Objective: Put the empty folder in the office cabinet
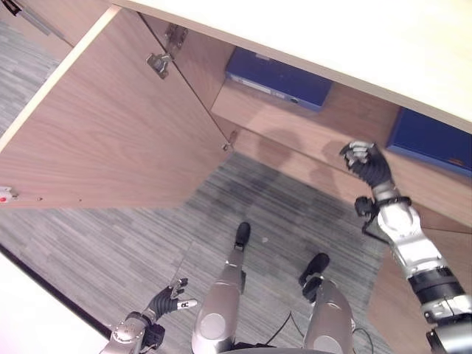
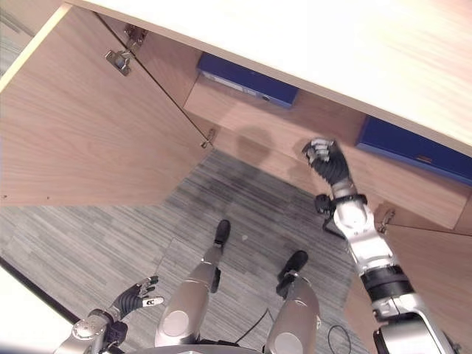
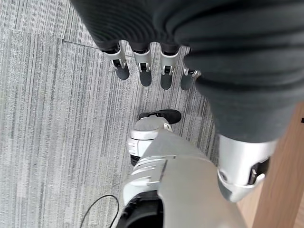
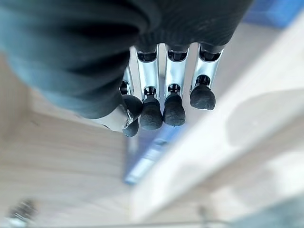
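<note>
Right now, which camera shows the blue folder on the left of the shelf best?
The left eye view: the folder lies flat on the cabinet shelf, edge and label visible. The right eye view shows it similarly. The right wrist view gives a blue blur past the right hand.

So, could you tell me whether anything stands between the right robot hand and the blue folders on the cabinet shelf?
Nothing visible does. The right robot hand is raised before the open shelf, the cabinet door swung wide, and both blue folders lie unobstructed beyond it.
</note>
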Controlling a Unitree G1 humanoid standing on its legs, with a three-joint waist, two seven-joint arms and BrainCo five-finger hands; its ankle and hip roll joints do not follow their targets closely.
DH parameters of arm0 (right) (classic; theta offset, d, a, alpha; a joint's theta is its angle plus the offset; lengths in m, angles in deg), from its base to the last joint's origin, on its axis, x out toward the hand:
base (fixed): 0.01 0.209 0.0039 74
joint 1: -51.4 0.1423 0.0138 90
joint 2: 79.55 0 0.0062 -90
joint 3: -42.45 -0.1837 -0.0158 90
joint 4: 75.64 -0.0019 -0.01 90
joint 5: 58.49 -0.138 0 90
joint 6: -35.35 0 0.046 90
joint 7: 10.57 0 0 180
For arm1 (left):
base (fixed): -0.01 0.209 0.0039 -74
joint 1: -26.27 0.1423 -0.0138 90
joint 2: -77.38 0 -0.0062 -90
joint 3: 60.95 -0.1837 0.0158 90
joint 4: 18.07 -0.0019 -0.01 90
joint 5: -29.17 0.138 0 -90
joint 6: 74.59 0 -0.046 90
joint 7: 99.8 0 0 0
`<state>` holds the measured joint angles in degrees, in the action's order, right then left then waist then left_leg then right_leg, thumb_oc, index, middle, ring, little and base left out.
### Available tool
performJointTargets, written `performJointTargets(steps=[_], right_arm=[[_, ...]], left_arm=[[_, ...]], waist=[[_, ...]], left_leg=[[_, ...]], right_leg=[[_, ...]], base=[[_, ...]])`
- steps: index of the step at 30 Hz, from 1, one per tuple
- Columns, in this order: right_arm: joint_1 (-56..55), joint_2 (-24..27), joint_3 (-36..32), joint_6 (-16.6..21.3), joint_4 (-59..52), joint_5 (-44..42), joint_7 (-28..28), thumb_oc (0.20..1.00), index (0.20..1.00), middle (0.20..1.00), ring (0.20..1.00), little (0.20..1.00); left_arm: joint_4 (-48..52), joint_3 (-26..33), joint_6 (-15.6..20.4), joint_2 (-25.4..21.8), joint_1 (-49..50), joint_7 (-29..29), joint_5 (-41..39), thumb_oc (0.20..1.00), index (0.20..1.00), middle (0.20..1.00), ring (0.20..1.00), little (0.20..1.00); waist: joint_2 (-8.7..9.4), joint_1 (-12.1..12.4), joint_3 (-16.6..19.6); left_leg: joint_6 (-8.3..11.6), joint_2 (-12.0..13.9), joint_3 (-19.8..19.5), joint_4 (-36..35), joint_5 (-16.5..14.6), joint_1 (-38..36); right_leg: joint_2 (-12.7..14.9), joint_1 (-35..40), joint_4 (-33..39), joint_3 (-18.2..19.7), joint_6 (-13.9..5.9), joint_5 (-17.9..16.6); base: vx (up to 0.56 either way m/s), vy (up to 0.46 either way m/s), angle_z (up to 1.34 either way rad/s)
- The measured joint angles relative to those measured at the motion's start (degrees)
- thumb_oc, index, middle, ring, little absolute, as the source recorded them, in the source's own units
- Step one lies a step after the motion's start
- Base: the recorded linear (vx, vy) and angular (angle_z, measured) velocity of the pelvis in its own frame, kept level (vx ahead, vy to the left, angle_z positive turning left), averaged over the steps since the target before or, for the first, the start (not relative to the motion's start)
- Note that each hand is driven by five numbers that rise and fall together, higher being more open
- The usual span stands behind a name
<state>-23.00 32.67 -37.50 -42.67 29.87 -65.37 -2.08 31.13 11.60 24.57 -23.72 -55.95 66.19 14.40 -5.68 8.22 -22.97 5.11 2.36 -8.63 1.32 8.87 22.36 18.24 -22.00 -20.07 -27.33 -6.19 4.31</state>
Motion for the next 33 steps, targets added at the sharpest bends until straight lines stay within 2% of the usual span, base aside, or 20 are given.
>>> performJointTargets(steps=[5, 13, 17, 18, 19, 21, 28, 33], right_arm=[[2.2, -0.4, 1.2, -2.0, 13.2, 6.7, 0.4, 0.2, 0.2, 0.2, 0.2, 0.2], [8.9, -1.0, 0.3, -4.7, 28.4, 7.8, 3.1, 0.2, 0.2, 0.2, 0.2, 0.2], [15.9, 0.6, -1.5, -5.1, 34.3, 5.1, 4.9, 0.2, 0.2, 0.2, 0.2, 0.2], [19.0, 3.1, -1.7, -5.2, 37.0, 3.3, 5.6, 0.2, 0.2, 0.2, 0.2, 0.2], [19.7, 4.1, -1.7, -5.2, 37.0, 3.2, 5.8, 0.2, 0.2, 0.2, 0.2, 0.2], [21.8, 4.5, -1.5, -5.2, 38.9, 1.3, 6.2, 0.2, 0.2, 0.2, 0.2, 0.2], [23.3, 5.2, -0.9, -6.1, 41.1, 1.2, 7.3, 0.2, 0.2, 0.2, 0.2, 0.2], [24.5, 6.0, -0.9, -6.0, 41.3, 0.9, 7.8, 0.2, 0.2, 0.2, 0.2, 0.2]], left_arm=[[-0.8, 0.9, 0.0, 0.0, -0.1, 1.0, 0.0, 1.0, 1.0, 1.0, 1.0, 1.0], [-0.7, 0.9, 0.0, -0.1, 0.0, 1.2, -0.1, 1.0, 1.0, 1.0, 1.0, 1.0], [-0.1, 0.3, -0.2, -0.2, 0.0, 1.2, -0.6, 1.0, 1.0, 1.0, 1.0, 1.0], [1.3, -0.8, -0.2, -0.6, 0.0, 1.0, -0.7, 1.0, 1.0, 1.0, 1.0, 1.0], [1.6, -0.8, -0.2, -0.6, 0.1, 1.0, -0.8, 1.0, 1.0, 1.0, 1.0, 1.0], [2.4, -1.2, -0.5, -0.6, 0.4, 1.0, -2.1, 1.0, 1.0, 1.0, 1.0, 1.0], [2.8, -3.6, -0.5, -0.6, 0.6, 0.9, -2.6, 1.0, 1.0, 1.0, 1.0, 1.0], [3.1, -4.4, -0.5, -0.6, 0.6, 0.9, -2.8, 1.0, 1.0, 1.0, 1.0, 1.0]], waist=[[0.23, 0.2, -0.1], [-0.04, 0.3, 0.1], [-1.29, 0.7, 0.2], [-2.68, 1.7, 0.2], [-3.22, 2.1, 0.2], [-4.79, 2.0, 0.4], [-6.16, 1.8, 0.1], [-6.31, 1.9, 0.1]], left_leg=[[-0.4, 0.0, 0.3, 0.1, -0.2, -0.7], [-0.26, -0.2, 0.5, 0.4, -0.1, -0.7], [-0.28, -0.4, 0.6, 0.4, -0.1, -0.7], [-0.33, -0.5, 0.6, 0.5, -0.1, -0.7], [-0.34, -0.6, 0.5, 0.5, -0.1, -0.7], [-0.35, -0.7, 0.5, 0.5, -0.1, -0.7], [-0.39, -0.8, 0.6, 0.5, -0.1, -0.7], [-0.38, -0.9, 0.4, 0.5, -0.1, -0.7]], right_leg=[[0.0, 0.6, 0.5, 0.6, -0.52, -0.3], [0.0, 0.4, 0.6, 1.1, 0.06, -0.8], [0.2, 0.4, 0.5, 1.2, 0.03, -0.8], [0.4, 0.4, 0.6, 1.2, -0.01, -0.8], [0.4, 0.3, 0.6, 1.2, -0.01, -0.8], [0.5, 0.4, 0.4, 1.2, -0.01, -0.8], [0.6, 0.2, 0.1, 1.3, -0.03, -0.8], [0.7, 0.1, -0.3, 1.2, -0.17, -0.6]], base=[[-0.01, 0.007, -0.03], [-0.01, 0.001, -0.02], [0.0, 0.0, 0.0], [0.0, 0.0, 0.0], [0.0, 0.0, 0.0], [0.0, 0.0, 0.0], [0.0, 0.0, 0.0], [0.0, 0.0, 0.0]])
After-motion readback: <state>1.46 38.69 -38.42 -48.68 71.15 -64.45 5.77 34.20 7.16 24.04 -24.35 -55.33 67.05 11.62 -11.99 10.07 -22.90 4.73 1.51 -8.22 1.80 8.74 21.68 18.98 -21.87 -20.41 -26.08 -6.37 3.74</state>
